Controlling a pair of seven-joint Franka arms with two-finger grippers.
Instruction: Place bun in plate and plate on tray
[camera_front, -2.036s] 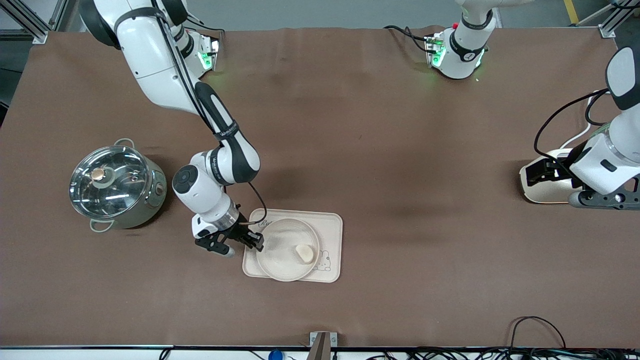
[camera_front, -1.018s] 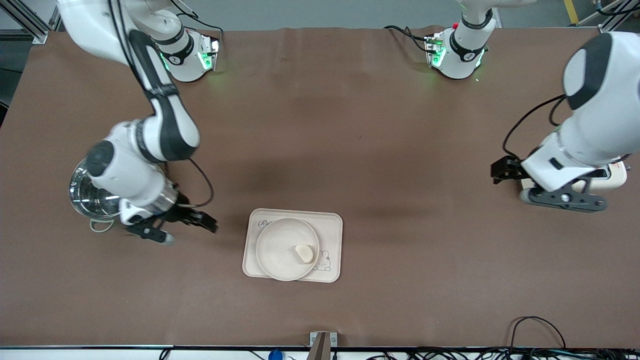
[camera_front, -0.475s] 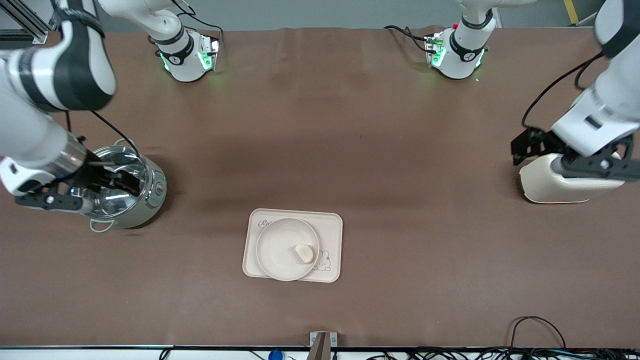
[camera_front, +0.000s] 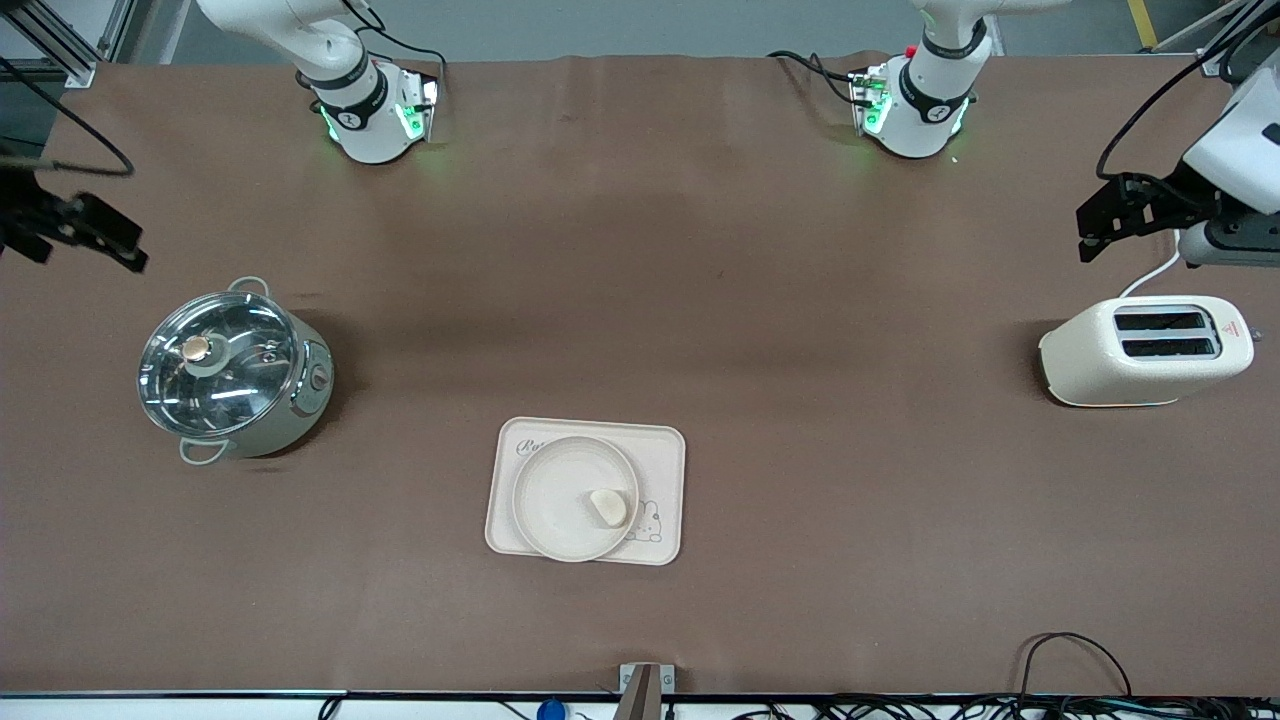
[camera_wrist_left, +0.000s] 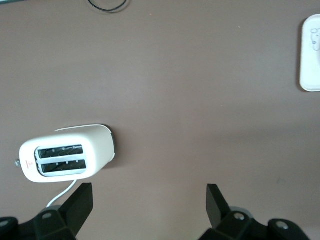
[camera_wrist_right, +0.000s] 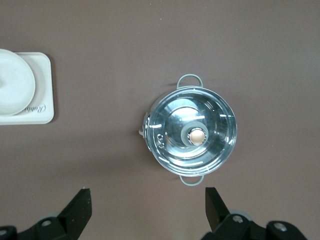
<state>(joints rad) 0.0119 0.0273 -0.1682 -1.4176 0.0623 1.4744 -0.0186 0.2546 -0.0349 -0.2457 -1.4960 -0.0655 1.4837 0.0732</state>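
Observation:
The small cream bun (camera_front: 608, 507) lies in the round cream-white plate (camera_front: 556, 490). That plate sits on the rectangular "Rabbit" tray (camera_front: 668, 462), in the middle of the table and close to the front camera. Nothing touches them. My right gripper (camera_front: 108, 240) hangs open and empty, high over the right arm's end of the table; its wrist view shows its open gripper (camera_wrist_right: 148, 202), part of the plate (camera_wrist_right: 15, 87) and a corner of the tray (camera_wrist_right: 44, 107). My left gripper (camera_front: 1096, 222) hangs open and empty over the left arm's end; its wrist view shows the open gripper (camera_wrist_left: 150, 200) and an edge of the tray (camera_wrist_left: 311, 60).
A steel pot with a glass lid (camera_front: 232, 373) stands toward the right arm's end, also seen as the pot (camera_wrist_right: 192, 131) under the right wrist. A cream toaster (camera_front: 1145, 350) with a white cord stands toward the left arm's end, the same toaster (camera_wrist_left: 65, 157) below the left wrist.
The right gripper left the plate's rim and swung up past the pot to the table's end. The left gripper rose higher, already clear of the toaster. Bun, plate and tray stayed put.

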